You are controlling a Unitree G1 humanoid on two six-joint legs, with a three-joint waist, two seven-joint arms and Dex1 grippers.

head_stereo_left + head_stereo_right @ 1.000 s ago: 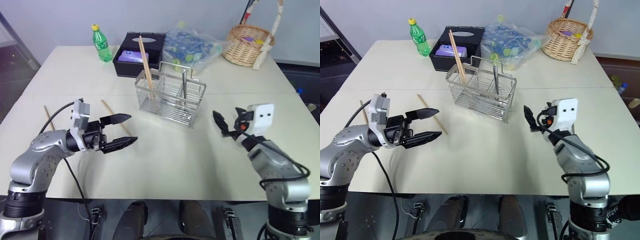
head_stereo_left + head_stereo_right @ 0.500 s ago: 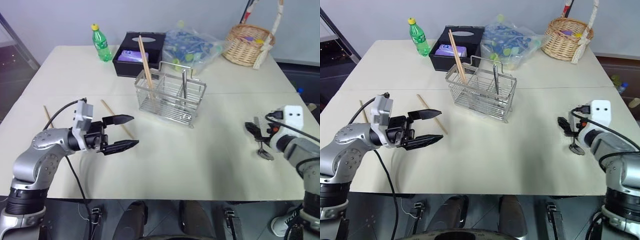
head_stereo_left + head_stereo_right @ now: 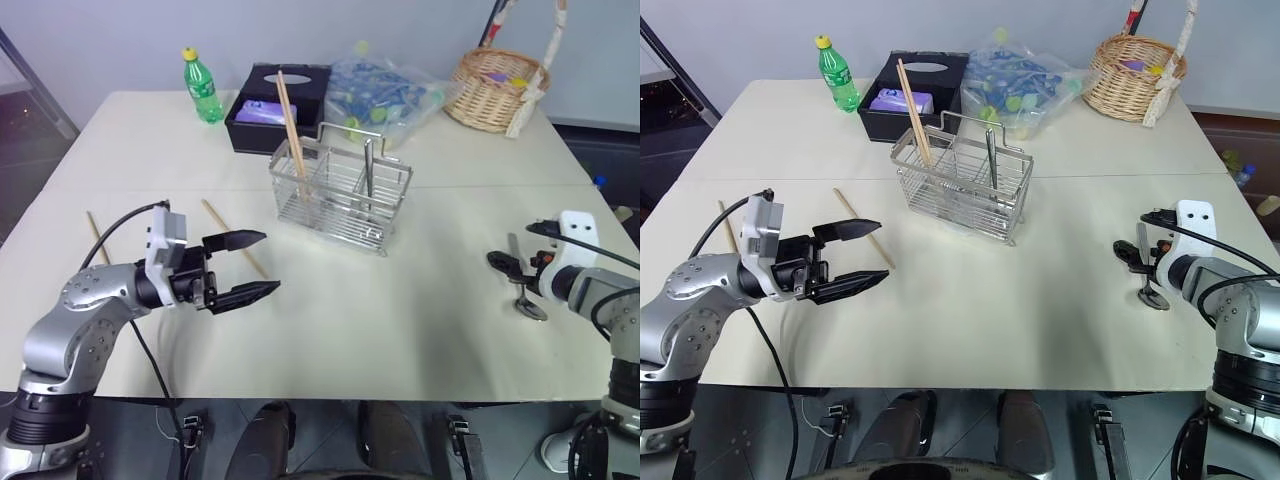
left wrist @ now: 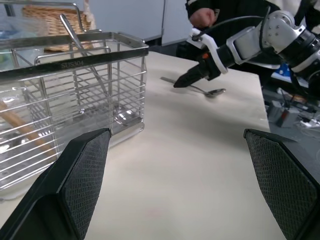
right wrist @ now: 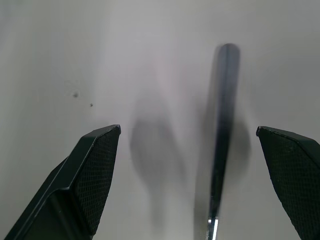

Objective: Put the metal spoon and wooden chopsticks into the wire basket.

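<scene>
The wire basket (image 3: 340,195) stands mid-table with two wooden chopsticks (image 3: 290,120) and a metal utensil handle (image 3: 368,172) upright in it. One more chopstick (image 3: 222,230) lies on the table behind my left gripper (image 3: 268,262), which hovers open and empty, pointing toward the basket. Another chopstick (image 3: 96,235) lies at the far left. The metal spoon (image 3: 522,290) lies flat on the table at the right. My right gripper (image 3: 505,267) is open just over its handle. In the right wrist view the spoon handle (image 5: 222,125) sits between the open fingers, nearer one of them.
At the table's back stand a green bottle (image 3: 203,88), a black box (image 3: 270,100), a clear plastic bag (image 3: 385,90) and a round wicker basket (image 3: 495,88). A person in dark clothing (image 4: 215,10) is beyond the table's right side.
My right arm has swung out to the right and down, bringing its open gripper over the spoon, which was hidden before. The left gripper has stayed in place.
</scene>
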